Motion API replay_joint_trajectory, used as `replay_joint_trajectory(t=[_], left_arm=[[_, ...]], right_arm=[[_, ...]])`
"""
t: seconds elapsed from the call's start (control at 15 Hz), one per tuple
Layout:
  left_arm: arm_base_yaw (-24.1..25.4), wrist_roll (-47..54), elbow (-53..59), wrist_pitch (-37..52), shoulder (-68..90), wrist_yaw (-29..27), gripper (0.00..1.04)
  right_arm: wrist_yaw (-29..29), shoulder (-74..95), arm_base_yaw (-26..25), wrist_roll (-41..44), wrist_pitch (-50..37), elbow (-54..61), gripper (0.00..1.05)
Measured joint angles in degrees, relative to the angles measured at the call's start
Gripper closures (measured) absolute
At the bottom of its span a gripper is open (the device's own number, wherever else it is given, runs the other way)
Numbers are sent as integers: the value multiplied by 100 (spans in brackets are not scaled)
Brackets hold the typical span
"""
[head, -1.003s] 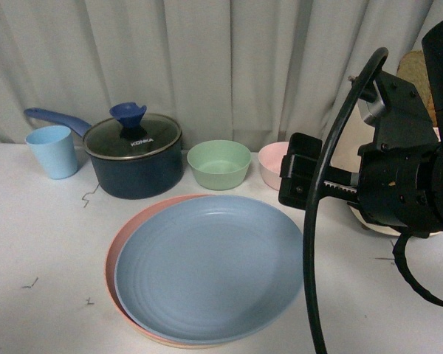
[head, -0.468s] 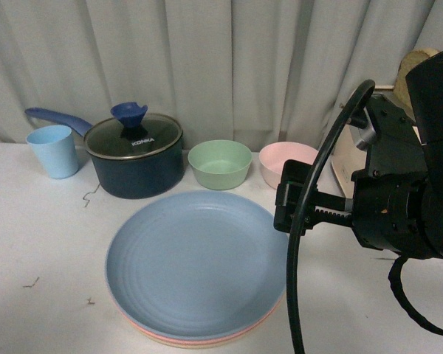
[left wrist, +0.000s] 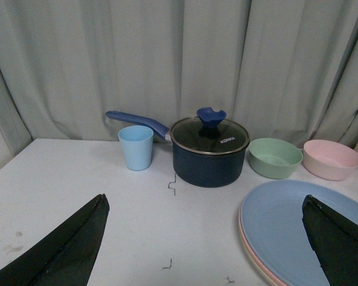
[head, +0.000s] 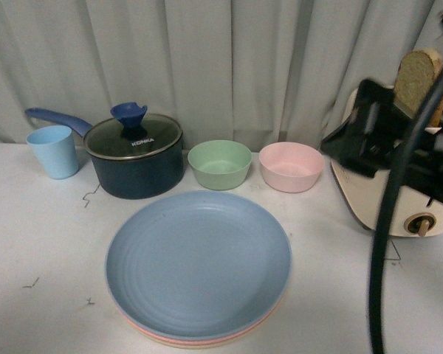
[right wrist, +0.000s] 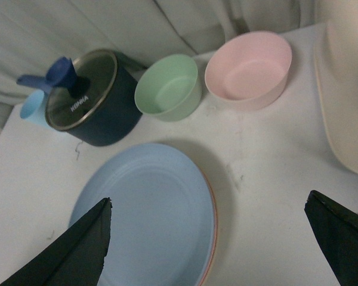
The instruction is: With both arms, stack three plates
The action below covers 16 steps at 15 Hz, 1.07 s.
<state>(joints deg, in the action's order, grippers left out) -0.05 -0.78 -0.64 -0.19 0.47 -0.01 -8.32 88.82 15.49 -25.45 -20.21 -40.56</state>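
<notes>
Right gripper (right wrist: 209, 250) has pulled back from blue plate (head: 198, 263); both arms' fingers spread, empty. Stack looks complete.

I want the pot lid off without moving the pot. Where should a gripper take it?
Grip the blue knob on the glass lid, coming straight down from above: it stands proud at the lid's centre, while the lid's rim sits flush on the pot.

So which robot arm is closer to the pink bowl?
The right. In the front view its gripper hangs just beside the pink bowl, by the toaster. The left gripper is out of that view; its camera sees the bowl far across the table.
</notes>
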Motion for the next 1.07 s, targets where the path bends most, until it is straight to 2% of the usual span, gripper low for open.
replay_joint_trajectory(t=[0.07, 0.13, 0.2, 0.27, 0.4, 0.47, 0.53, 0.6, 1.07], left_arm=[[0, 0, 0, -2, 0, 0, 7], [0, 0, 0, 2, 0, 9, 7], [0, 0, 0, 0, 0, -7, 7], [4, 0, 0, -4, 0, -7, 7], [4, 0, 0, -4, 0, 4, 7], [4, 0, 0, -2, 0, 0, 7], [4, 0, 0, -2, 0, 0, 7], [4, 0, 0, -2, 0, -7, 7], [4, 0, 0, -2, 0, 0, 7]], right_arm=[[122, -264, -118, 68, -415, 125, 8], [1172, -479, -197, 793, -1921, 686, 21], [1659, -997, -400, 1480, -2498, 1327, 34], [1679, -1768, -737, 1982, -2199, 1648, 46], [1353, -3213, -1088, 2361, -1528, 2037, 70], [1268, -3709, -1145, 2413, -1545, 2356, 85], [918, -3901, -1353, 2476, -1537, 2579, 97], [870, -4046, -1558, 2503, -1506, 2795, 103], [848, -5488, -1574, 2511, -920, 3620, 103]])
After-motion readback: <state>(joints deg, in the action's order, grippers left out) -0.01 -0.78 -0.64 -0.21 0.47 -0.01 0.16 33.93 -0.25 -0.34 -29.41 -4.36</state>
